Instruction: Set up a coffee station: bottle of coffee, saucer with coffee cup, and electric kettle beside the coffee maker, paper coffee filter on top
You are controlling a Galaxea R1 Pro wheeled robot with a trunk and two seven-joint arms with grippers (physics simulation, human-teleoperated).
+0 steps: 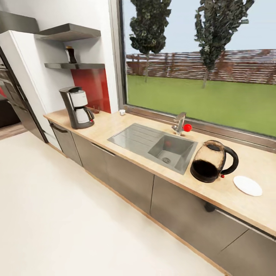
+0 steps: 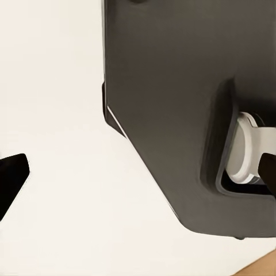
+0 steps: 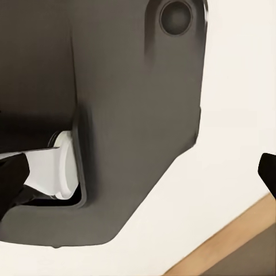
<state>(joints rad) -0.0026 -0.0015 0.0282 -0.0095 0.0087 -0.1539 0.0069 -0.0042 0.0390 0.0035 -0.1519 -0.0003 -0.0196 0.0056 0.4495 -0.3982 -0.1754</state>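
A black and silver coffee maker (image 1: pixel 76 107) stands at the left end of the wooden countertop (image 1: pixel 115 124). The dark bottle of coffee (image 1: pixel 71 54) sits on the lower wall shelf (image 1: pixel 74 66) above it. A small white coffee cup (image 1: pixel 122 112) rests near the window sill. At the right stands the glass electric kettle (image 1: pixel 212 161) with a black handle, and the white saucer (image 1: pixel 247 185) lies beside it. My left gripper (image 2: pixel 141 178) and right gripper (image 3: pixel 141 175) hang open over the robot's dark base and the pale floor, holding nothing.
A steel sink (image 1: pixel 153 143) with a faucet (image 1: pixel 179 122) and a red object (image 1: pixel 187 127) sits mid-counter. Grey cabinets (image 1: pixel 126 176) run below it. A tall dark oven unit (image 1: pixel 15 99) stands at the far left. Wide pale floor (image 1: pixel 57 214) lies in front.
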